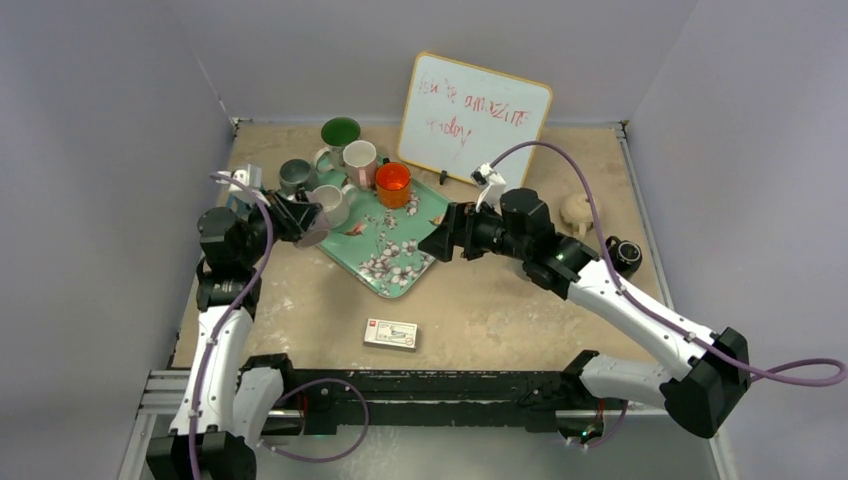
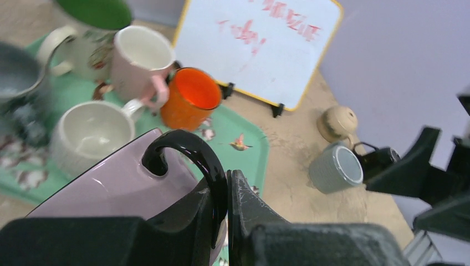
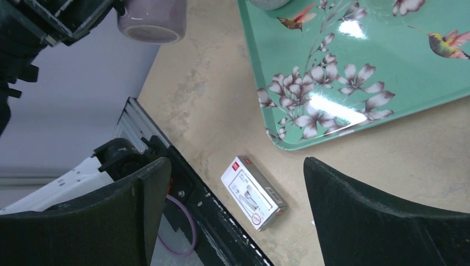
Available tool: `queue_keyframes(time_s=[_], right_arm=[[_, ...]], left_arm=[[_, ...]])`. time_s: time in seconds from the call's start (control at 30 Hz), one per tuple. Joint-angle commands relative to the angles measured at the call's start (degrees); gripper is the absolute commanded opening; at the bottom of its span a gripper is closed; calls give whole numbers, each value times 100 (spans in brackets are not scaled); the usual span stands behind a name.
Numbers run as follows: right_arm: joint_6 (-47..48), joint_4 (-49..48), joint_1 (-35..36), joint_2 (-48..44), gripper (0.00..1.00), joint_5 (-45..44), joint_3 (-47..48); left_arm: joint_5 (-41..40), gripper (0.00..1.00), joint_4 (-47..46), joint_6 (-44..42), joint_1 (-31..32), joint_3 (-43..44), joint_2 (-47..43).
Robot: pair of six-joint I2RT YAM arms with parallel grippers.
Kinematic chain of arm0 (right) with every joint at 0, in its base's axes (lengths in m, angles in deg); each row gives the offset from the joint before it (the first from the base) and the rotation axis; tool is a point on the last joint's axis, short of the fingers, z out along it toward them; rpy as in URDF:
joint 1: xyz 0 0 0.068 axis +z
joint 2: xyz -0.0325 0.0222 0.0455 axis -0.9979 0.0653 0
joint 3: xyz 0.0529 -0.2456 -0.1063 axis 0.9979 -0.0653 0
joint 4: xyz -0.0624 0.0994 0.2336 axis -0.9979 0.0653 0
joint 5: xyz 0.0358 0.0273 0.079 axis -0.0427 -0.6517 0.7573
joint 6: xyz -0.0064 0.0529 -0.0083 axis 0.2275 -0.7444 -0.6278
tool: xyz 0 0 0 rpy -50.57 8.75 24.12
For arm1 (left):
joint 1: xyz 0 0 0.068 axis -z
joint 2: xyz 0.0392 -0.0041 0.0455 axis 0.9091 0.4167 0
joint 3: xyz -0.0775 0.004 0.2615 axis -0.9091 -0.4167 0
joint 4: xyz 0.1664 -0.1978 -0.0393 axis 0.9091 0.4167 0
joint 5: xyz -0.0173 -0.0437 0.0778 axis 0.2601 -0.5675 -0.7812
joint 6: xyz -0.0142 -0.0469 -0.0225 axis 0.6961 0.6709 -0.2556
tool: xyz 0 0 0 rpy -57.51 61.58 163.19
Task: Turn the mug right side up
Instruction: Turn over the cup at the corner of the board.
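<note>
A lilac mug [image 1: 314, 233] with a black handle [image 2: 191, 148] hangs in the air at the left edge of the green floral tray [image 1: 400, 272]. My left gripper [image 1: 298, 220] is shut on that handle; in the left wrist view the fingers [image 2: 227, 180] pinch the black loop and the mug body [image 2: 111, 188] lies tilted on its side. The mug also shows at the top left of the right wrist view [image 3: 151, 19]. My right gripper [image 1: 441, 241] is open and empty above the tray's right edge, its jaws wide apart in the right wrist view [image 3: 235, 169].
Several upright mugs stand on the tray's far end: green [image 1: 340, 133], pink [image 1: 360, 160], orange [image 1: 393, 183], grey [image 1: 296, 176], white [image 1: 331, 204]. A whiteboard [image 1: 472, 118] leans at the back. A small box [image 1: 390, 334] lies near the front. A grey ribbed cup [image 2: 335, 167], a beige pot [image 1: 577, 210] and a black mug [image 1: 625, 255] sit right.
</note>
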Motion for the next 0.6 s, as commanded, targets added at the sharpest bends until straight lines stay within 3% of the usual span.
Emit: queue_keyframes(time_s=[0.0, 0.17, 0.57], right_arm=[[-244, 113, 7, -104, 91, 220, 429], [-213, 591, 4, 214, 90, 403, 955], [-131, 1012, -202, 683, 74, 1074, 1965]], left_arm=[[594, 0, -1409, -647, 484, -5, -277], [548, 0, -1800, -783, 1155, -168, -264], [-9, 0, -2183, -1956, 2818, -243, -155]])
